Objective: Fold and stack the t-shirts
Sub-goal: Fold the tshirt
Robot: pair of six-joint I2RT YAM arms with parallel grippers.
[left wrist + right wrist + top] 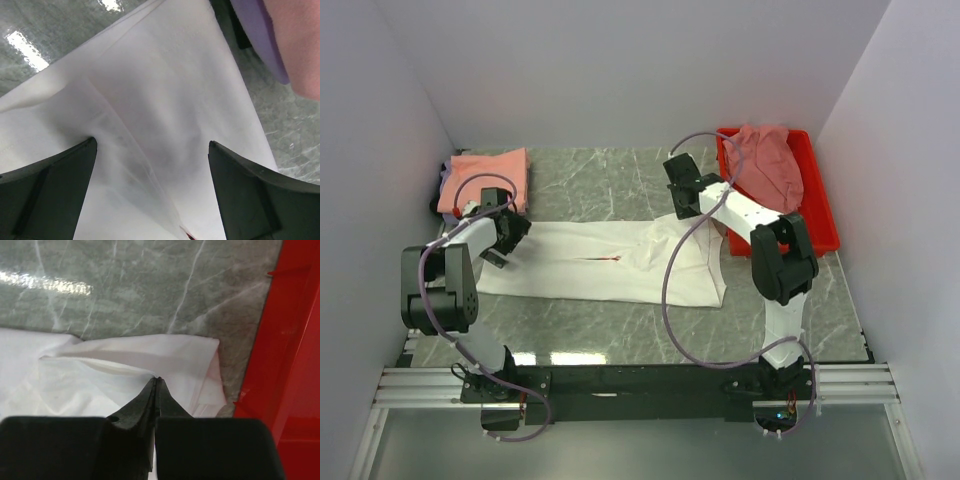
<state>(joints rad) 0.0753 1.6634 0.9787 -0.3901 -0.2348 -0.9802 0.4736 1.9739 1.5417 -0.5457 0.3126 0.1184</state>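
Observation:
The white t-shirt [610, 262] lies spread across the table's middle, with a small red mark [605, 259] on it. My left gripper [505, 243] hovers open over its left end; in the left wrist view both fingers [50, 195] stand wide apart above the flat white cloth [165, 100]. My right gripper [682, 212] is shut at the shirt's back right part. In the right wrist view its closed tips [159, 381] pinch a raised fold of the white cloth [125, 365]. A folded salmon-orange shirt [488, 178] lies on a lavender one [445, 182] at the back left.
A red plastic tray [820, 215] stands at the back right with a crumpled dusty-pink shirt [770, 165] in it; its rim [290, 340] is close to the right of my right gripper. White walls enclose the grey marble table [610, 180].

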